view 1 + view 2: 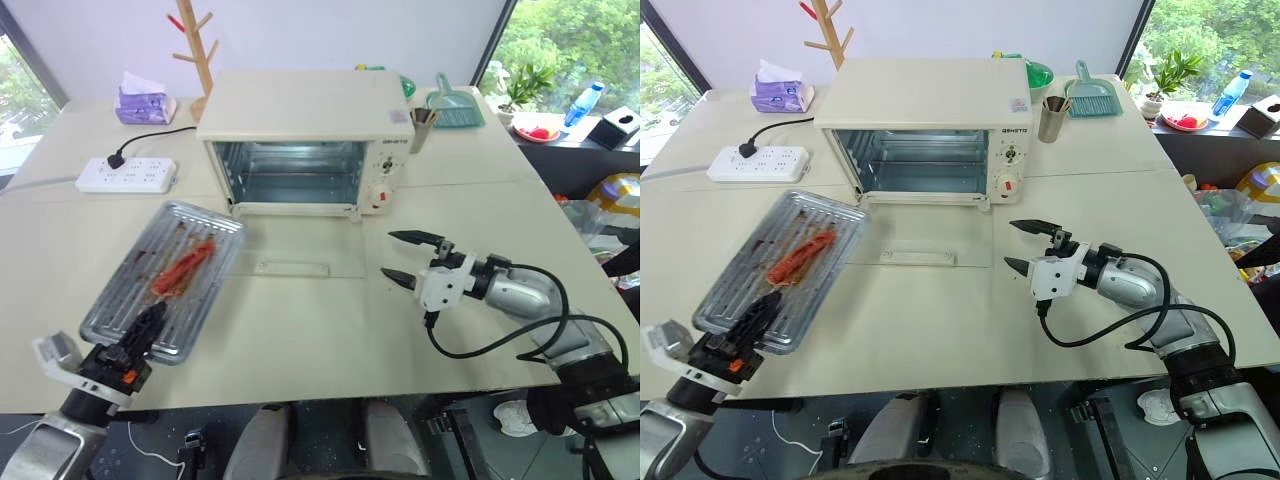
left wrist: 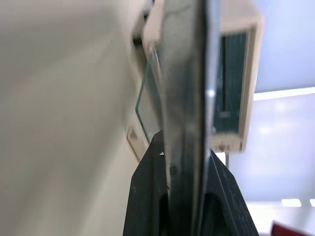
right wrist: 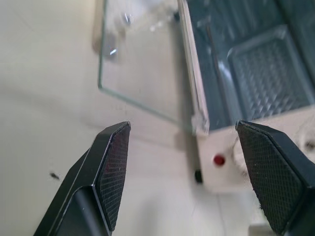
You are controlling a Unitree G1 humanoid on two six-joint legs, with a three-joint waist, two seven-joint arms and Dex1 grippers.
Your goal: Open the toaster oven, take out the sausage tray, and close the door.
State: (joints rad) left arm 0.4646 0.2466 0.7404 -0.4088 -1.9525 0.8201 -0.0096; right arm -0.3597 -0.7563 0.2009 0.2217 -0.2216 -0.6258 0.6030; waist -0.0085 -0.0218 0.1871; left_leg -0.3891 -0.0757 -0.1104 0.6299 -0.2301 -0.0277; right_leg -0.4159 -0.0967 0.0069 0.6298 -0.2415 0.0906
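Note:
The cream-white toaster oven (image 1: 300, 110) stands at the back middle of the table. Its glass door (image 1: 300, 245) lies folded down flat, with the bar handle (image 1: 290, 268) toward me. Left of the door sits the sausage tray (image 1: 130, 290), ribbed silver metal with a red-orange sausage (image 1: 185, 268) on it. My left gripper (image 1: 148, 325) is shut on the tray's near edge, and the left wrist view shows that edge (image 2: 184, 98) clamped between the fingers (image 2: 147, 196). My right gripper (image 1: 390, 255) is open and empty, right of the door and pointing at it. In its wrist view are the glass (image 3: 142, 64) and a red button (image 3: 218, 160).
A white power strip (image 1: 127, 174) with a black cord lies back left, near a tissue pack (image 1: 145, 100) and a wooden rack (image 1: 195, 50). A metal cup (image 1: 422, 130) and a teal dustpan (image 1: 455, 105) stand right of the oven. The table's front edge is close to both arms.

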